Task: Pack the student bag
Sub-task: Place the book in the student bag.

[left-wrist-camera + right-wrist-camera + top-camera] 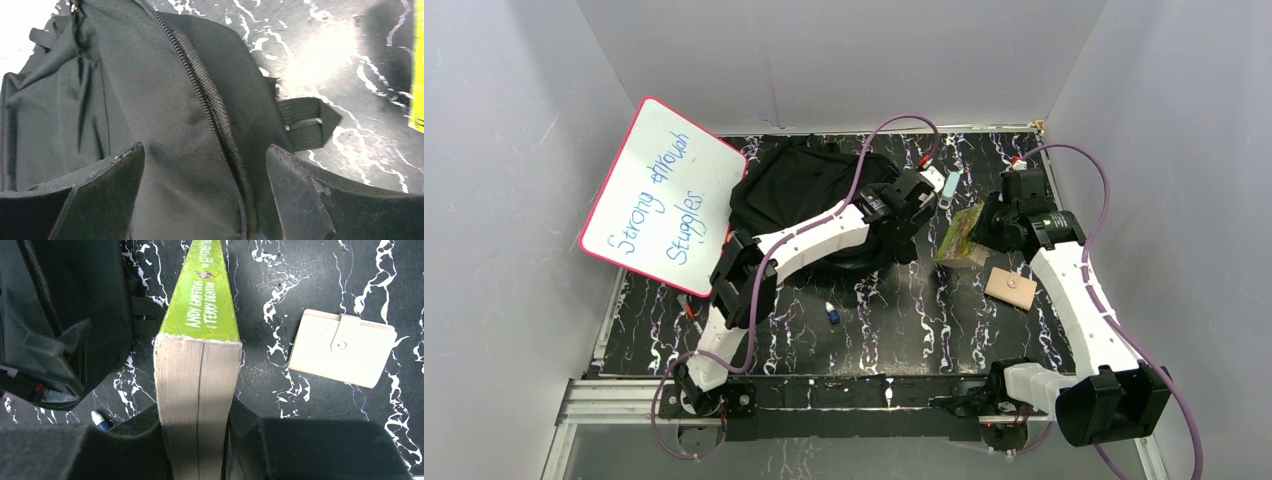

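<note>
The student bag (809, 195) is big, black and soft. It lies on the far side of the table (904, 340), a bit left of the middle. A zipper (215, 110) runs along it, and the part the left wrist view shows looks zipped shut.

The left gripper (202, 155) hangs right over the bag. Its fingers are as wide apart as they go, and it holds nothing. The zipper passes between its two fingers.

Just right of the bag is the right gripper (196, 415). Its fingers squeeze a thick book (202, 305) with a green spine. The book's long side points away from the fingers. The bag lies to the left of the book, close by. I cannot tell if they touch.

So the left arm is the one nearer the bag. I think it must open the bag before the book can go in.

A tan wallet (1011, 287) lies on the table by the right gripper. A blue pen (832, 313) lies nearer the arms. A whiteboard (664, 195) leans on the left.
</note>
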`<state>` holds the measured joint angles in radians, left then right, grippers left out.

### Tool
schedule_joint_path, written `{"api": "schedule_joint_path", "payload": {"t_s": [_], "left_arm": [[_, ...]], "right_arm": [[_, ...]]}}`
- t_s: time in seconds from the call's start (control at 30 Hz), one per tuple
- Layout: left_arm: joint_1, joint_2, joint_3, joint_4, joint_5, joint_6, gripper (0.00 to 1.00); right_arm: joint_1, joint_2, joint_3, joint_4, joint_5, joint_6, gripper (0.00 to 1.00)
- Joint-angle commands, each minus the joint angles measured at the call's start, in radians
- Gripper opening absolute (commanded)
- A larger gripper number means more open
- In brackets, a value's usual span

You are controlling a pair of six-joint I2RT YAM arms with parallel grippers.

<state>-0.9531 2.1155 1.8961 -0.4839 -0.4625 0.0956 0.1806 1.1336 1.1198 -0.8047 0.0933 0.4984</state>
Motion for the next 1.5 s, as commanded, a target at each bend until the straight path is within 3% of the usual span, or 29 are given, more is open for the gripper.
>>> {"api": "schedule_joint_path", "payload": {"t_s": [0.0,0.1,0.27,0.47,0.63,0.8,1.03,1.47], "left_arm": [[-0.015,0.019,0.068,-0.005,-0.158,0.065,0.86],[-0.019,0.024,0.077,-0.002,-0.197,0.083,0.74],[-0.019,0.002,0.080,0.010,-0.237,0.111,0.41],[-0.019,-0.059,0.072,0.014,-0.270,0.148,0.27],[-0.017,-0.127,0.054,0.012,-0.308,0.189,0.10],[0.002,-0.217,0.034,0.003,-0.287,0.176,0.00],[0.043,-0.311,0.039,-0.006,-0.230,0.162,0.00],[0.052,-0.255,0.131,-0.030,-0.217,0.144,0.00]], "right_arm": [[-0.009,-0.054,0.009,0.095,-0.022,0.014,0.00],[-0.010,-0.069,0.000,0.108,-0.038,0.014,0.00],[-0.009,-0.091,-0.016,0.135,-0.066,0.021,0.00],[-0.010,-0.138,-0.013,0.176,-0.124,0.033,0.00],[-0.010,-0.206,-0.008,0.269,-0.253,0.119,0.00],[-0.009,-0.225,-0.026,0.388,-0.396,0.251,0.00],[-0.001,-0.214,-0.159,0.682,-0.569,0.459,0.00],[0.165,-0.165,-0.261,0.784,-0.387,0.720,0.00]]}}
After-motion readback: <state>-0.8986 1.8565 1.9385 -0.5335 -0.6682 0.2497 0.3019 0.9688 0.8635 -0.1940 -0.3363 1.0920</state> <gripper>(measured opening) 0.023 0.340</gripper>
